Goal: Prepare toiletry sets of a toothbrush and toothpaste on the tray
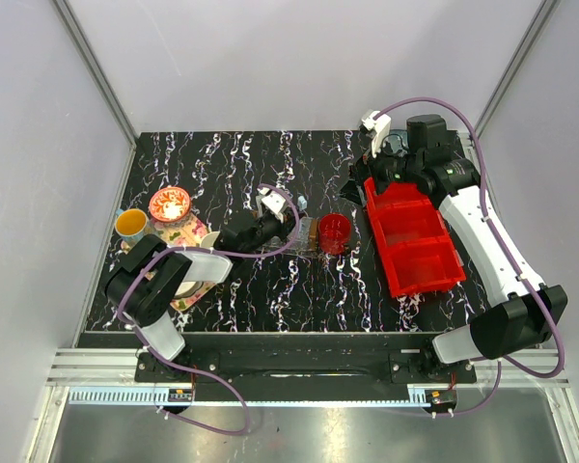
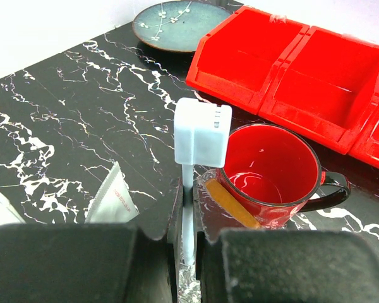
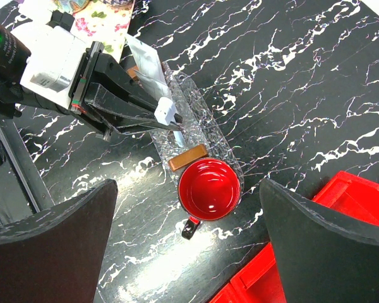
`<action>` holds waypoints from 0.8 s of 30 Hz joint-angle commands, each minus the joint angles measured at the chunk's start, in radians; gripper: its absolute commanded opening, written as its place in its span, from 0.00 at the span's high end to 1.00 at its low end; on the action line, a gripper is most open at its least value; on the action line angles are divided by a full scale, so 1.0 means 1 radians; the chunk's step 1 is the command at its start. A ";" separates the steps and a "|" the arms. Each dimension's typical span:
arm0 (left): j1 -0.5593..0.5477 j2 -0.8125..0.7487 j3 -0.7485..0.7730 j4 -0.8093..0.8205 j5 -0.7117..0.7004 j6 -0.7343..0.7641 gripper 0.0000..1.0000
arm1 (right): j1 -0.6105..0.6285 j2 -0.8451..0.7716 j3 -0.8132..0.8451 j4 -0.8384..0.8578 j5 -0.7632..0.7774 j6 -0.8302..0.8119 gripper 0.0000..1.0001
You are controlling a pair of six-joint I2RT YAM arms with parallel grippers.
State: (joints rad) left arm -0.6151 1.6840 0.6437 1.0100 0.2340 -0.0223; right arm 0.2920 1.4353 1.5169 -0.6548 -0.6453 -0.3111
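Observation:
My left gripper [image 2: 188, 197] is shut on the thin handle of the pale blue toothbrush [image 2: 202, 131], whose boxy capped head sticks out ahead of the fingers. It holds the toothbrush [image 3: 168, 115] over the clear ribbed tray [image 3: 205, 129], near the tray's brown end handle [image 2: 230, 203]. A white toothpaste tube [image 2: 110, 199] with a crimped end lies left of the fingers, and a second white piece [image 2: 0, 211] shows at the frame edge. My right gripper [image 3: 189, 240] hangs open high above the table, empty. From above, the left gripper [image 1: 270, 228] is over the tray [image 1: 305, 235].
A red mug [image 1: 335, 232] stands against the tray's right end. A red compartment bin [image 1: 415, 236] sits at the right, and a grey-blue plate [image 2: 177, 16] lies beyond it. A flowery tray [image 1: 195, 234] with a bowl [image 1: 170, 204] and a yellow cup [image 1: 130, 224] is at the left.

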 commanded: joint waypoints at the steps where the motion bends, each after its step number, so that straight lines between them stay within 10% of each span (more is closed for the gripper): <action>1: -0.005 0.006 0.016 0.059 -0.002 0.001 1.00 | -0.007 -0.029 0.002 0.031 -0.008 -0.016 0.00; 24: -0.005 0.013 0.050 -0.010 0.002 -0.007 0.98 | -0.005 -0.032 -0.003 0.032 -0.008 -0.017 0.00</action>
State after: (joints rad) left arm -0.6151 1.6844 0.6579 0.9821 0.2340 -0.0227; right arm 0.2920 1.4353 1.5101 -0.6548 -0.6453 -0.3115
